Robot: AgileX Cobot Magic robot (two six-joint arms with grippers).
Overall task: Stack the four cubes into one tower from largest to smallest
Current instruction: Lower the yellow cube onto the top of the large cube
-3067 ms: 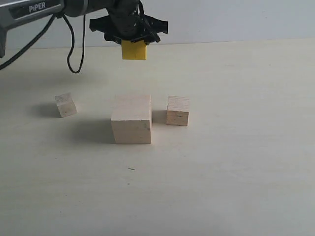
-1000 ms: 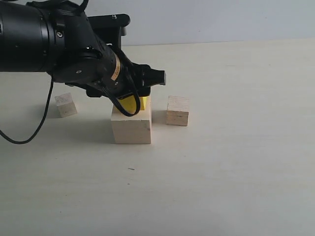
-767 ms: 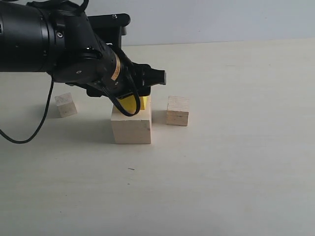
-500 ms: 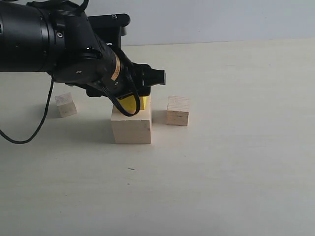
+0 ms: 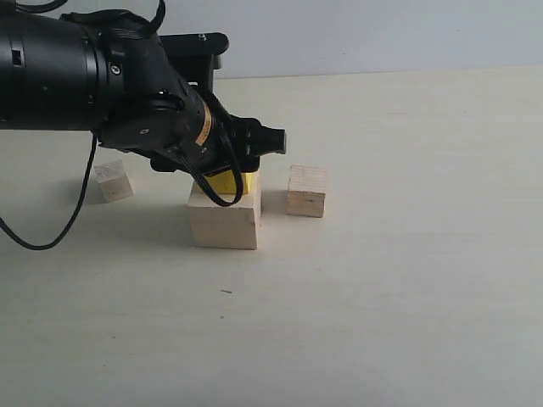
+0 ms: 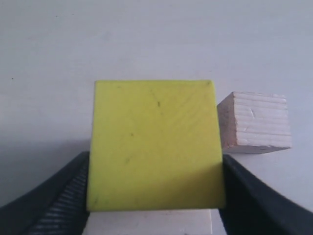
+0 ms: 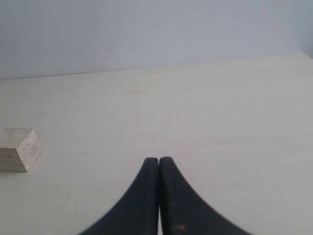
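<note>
Presently the left gripper [image 6: 155, 196] is clamped on the yellow cube [image 6: 154, 147], one finger against each of two opposite sides. I read the yellow cube as set down on the large wooden cube [image 5: 224, 222], which stands about mid-counter [image 5: 407, 297]. A strip of pale wood shows directly beneath it in the left wrist view. I cannot confirm from these views that it is squarely centred, since the arm hides most of the joint in the exterior view.

The right gripper [image 7: 159, 196] has its fingers together and holds nothing, and it is clear of the stack.

Progress, in my judgement: the second tier is placed but not released, so the tower is roughly a third done.

Outstanding items:
- Release the yellow cube and lift off without dragging it.
- Place the medium wooden cube [image 5: 306, 191], which sits on the counter just beside the large cube, on its right-edge side.
- Place the smallest cube [image 5: 113, 181], which sits apart, toward the left edge.
</note>
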